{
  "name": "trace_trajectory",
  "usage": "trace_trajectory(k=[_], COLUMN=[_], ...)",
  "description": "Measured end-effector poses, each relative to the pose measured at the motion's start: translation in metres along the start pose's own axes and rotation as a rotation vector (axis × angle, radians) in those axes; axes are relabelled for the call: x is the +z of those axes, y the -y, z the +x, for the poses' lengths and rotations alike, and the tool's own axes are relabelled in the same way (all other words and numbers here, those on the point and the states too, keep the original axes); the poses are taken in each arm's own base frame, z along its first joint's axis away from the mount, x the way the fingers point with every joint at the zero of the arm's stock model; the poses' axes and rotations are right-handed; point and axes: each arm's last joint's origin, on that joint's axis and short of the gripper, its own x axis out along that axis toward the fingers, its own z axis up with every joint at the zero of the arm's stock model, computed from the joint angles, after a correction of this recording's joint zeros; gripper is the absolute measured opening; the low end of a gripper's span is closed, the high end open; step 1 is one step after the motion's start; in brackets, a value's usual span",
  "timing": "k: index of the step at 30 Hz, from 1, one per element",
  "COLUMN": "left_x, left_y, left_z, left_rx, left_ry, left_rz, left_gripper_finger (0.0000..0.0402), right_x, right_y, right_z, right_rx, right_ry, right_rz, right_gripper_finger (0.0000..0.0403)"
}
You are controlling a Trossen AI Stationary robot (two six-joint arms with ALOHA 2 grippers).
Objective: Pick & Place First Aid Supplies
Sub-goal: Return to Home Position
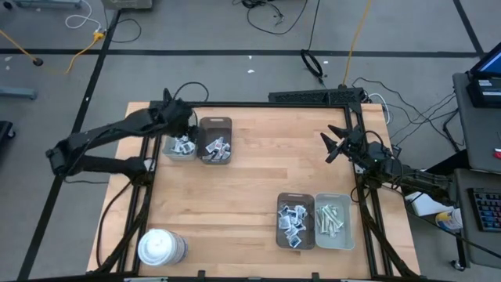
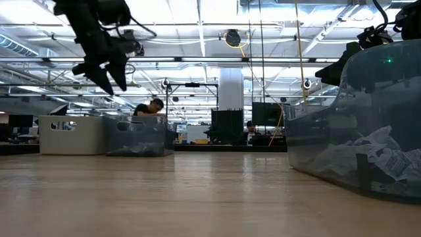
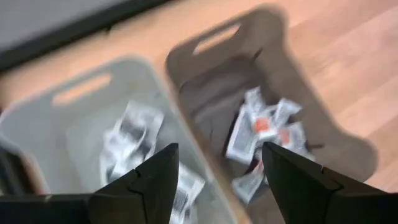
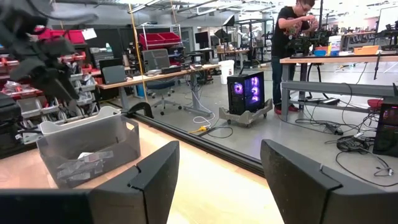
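Two open, empty: left gripper (image 1: 185, 125) above pale grey bin (image 1: 178, 157), right gripper (image 1: 333, 146) parked aside; rim-clip risk if retract dips.

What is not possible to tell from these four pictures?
- High view: the left gripper covers part of the light grey bin; what lies under it is hidden.
- Low view: the near bin is cut off at the right edge and hides the table behind it.
- Left wrist view: the print on the packets cannot be read.
- High view: the pale strips are too small to count.
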Motion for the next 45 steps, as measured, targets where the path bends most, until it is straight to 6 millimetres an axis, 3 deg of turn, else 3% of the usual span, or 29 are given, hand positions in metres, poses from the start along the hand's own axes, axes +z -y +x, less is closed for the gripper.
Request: trace_trajectory(k=[11,23,37,45], left_x=[-0.053,-0.103,-0.129,-0.129], left_y=[-0.005,-0.027,-0.038,-0.04], left_z=[-0.01,0.015,0.049,0.044], left_rx=[-0.301,-0.43,-0.493,-0.456], left_ry=[0.363,0.551,0.758,0.82], left_rz=[0.053,0.119,0.166,0.229], left_gripper_finger=[0.0237,0.0237,0.0237,0.0237], right_x=[0.0,0.0,0.0,0.0], right_y=[0.0,0.0,0.0,0.0], right_z=[0.0,0.0,0.0,0.0], right_rx=[0.0,0.0,0.0,0.0], right_ry=[0.0,0.0,0.0,0.0], right_rz=[0.0,0.0,0.0,0.0], right_gripper_finger=[0.0221,0.022,0.0221,0.0222])
